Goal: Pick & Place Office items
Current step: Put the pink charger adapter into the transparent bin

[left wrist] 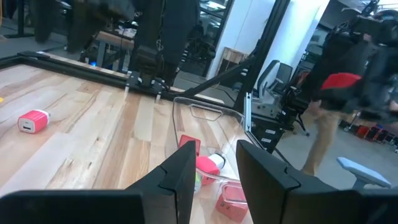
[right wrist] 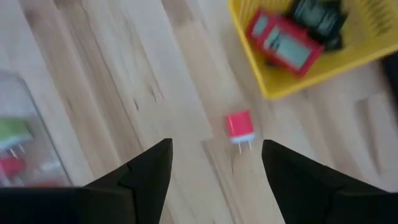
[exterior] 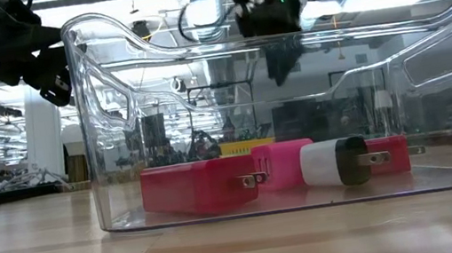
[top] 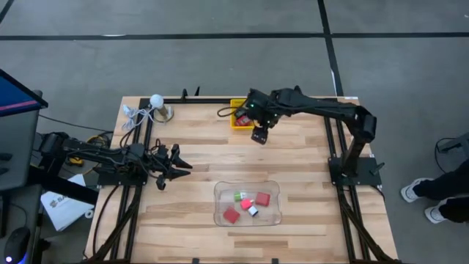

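My right tool (right wrist: pixel 214 165) fills the bottom of its wrist frame, fingers spread wide and empty, hanging over a small red plug (right wrist: pixel 240 126) lying on the tabletop (right wrist: pixel 124 81) just below the yellow basket (right wrist: pixel 298 78) at upper right. More red plugs (top: pixel 262 199) lie in the clear tray (top: pixel 220 192) at lower centre of the high frame. My left tool (top: pixel 176 167) waits at centre left, fingers parted, empty.
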